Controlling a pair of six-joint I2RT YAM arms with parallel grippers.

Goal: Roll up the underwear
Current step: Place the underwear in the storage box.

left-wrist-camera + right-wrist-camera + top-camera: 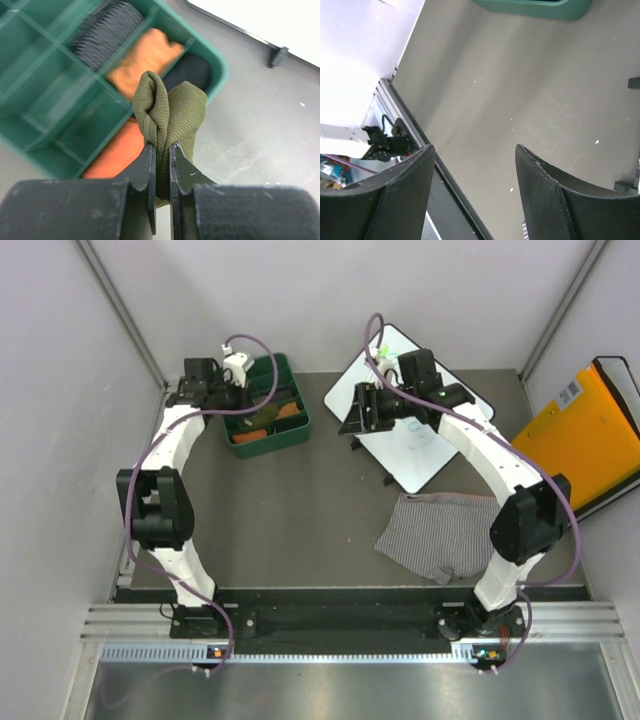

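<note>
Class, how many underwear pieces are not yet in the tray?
2: the olive roll, pinched in the left tool over the tray, and the striped pair, flat on the table near the right arm. Others may be hidden.

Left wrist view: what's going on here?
The left gripper is shut on a rolled olive green ribbed cloth brief, holding it just above the green plastic divided tray, where other cloth pieces already sit in compartments. The right gripper is open and empty over the grey tabletop. A grey-white striped brief lies unrolled on the table by the right arm.
</note>
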